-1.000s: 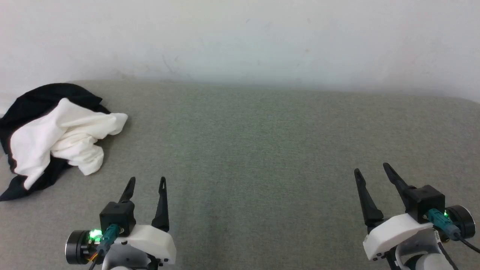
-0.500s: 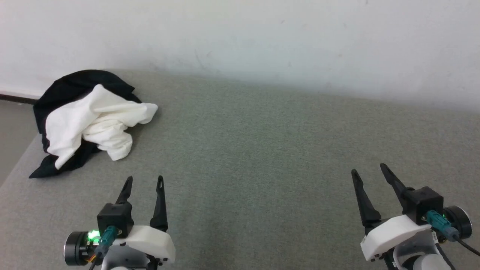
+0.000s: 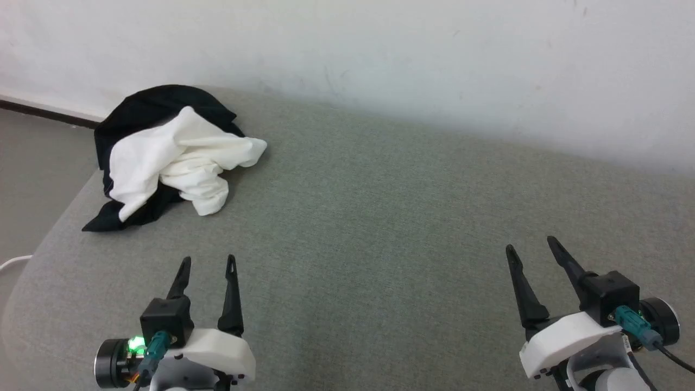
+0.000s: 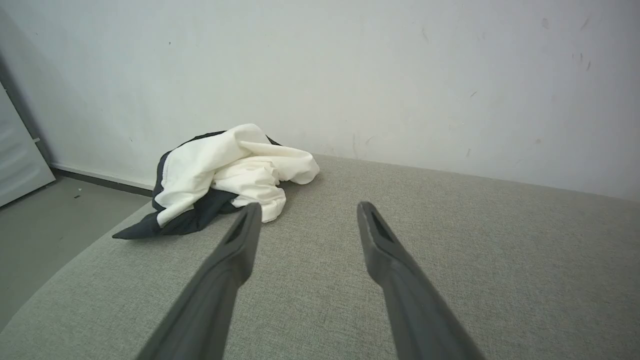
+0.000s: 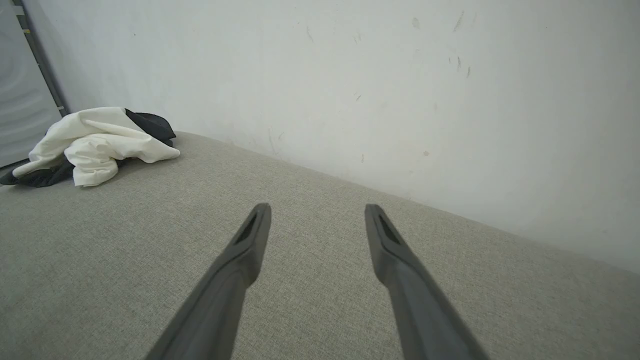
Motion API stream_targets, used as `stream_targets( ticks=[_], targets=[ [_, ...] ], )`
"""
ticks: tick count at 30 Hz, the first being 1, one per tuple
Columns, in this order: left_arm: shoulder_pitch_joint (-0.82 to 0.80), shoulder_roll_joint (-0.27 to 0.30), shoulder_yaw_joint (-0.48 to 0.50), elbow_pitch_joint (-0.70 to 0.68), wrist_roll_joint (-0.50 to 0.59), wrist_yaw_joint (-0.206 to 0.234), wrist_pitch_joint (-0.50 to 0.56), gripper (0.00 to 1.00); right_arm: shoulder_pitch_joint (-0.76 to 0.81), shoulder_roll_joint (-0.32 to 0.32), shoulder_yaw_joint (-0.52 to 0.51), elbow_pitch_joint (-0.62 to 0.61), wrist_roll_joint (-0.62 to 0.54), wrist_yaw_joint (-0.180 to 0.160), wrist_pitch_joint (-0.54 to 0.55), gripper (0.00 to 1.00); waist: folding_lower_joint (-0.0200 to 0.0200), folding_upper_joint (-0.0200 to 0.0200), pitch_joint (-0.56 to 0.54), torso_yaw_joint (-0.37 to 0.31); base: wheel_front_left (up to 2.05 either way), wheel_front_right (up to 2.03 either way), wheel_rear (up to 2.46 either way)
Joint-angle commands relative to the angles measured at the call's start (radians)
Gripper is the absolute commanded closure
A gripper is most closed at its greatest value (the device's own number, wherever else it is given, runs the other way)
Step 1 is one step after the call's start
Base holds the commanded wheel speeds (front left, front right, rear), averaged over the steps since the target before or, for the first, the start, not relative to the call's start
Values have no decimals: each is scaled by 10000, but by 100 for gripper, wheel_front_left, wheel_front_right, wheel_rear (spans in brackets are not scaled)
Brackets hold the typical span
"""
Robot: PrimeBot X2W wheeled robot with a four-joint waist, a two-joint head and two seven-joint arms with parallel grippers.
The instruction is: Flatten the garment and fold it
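Note:
The garment point(image 3: 168, 157) lies crumpled in a heap at the far left corner of the grey fabric surface point(image 3: 380, 228), white cloth bunched over black cloth. In the left wrist view the garment point(image 4: 225, 175) sits ahead and to the left of the fingers. In the right wrist view the garment point(image 5: 95, 142) is far off at the left. My left gripper point(image 3: 209, 263) hovers open at the lower left, short of the heap and empty. At the lower right my right gripper point(image 3: 529, 245) is also open and empty.
A pale wall point(image 3: 380, 54) rises straight behind the surface. The surface's rounded left edge point(image 3: 32, 260) drops to a grey floor point(image 3: 38, 146), where a white cable point(image 3: 13, 263) lies. Bare fabric stretches between and beyond the grippers.
The head camera has swung left, so the heap now sits further right and higher in view, and the floor shows at the left. Both grippers stay open in the same pose.

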State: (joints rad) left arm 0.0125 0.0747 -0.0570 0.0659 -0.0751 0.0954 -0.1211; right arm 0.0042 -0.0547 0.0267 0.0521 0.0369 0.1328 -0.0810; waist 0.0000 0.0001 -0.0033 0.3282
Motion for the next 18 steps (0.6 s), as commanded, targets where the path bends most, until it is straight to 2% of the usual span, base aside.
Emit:
stream_targets(
  ticks=[1, 18],
  targets=[
    [-128, 97, -26, 51, -110, 105, -96, 0, -153, 22, 5, 59, 66, -10, -87, 0, 0, -1, 3, 132, 0, 0, 0],
    [-98, 121, -126, 165, -328, 469, -452, 0, -194, 28, 57, 172, 165, -13, -285, 0, 0, -1, 22, 920, 0, 0, 0]
  ],
)
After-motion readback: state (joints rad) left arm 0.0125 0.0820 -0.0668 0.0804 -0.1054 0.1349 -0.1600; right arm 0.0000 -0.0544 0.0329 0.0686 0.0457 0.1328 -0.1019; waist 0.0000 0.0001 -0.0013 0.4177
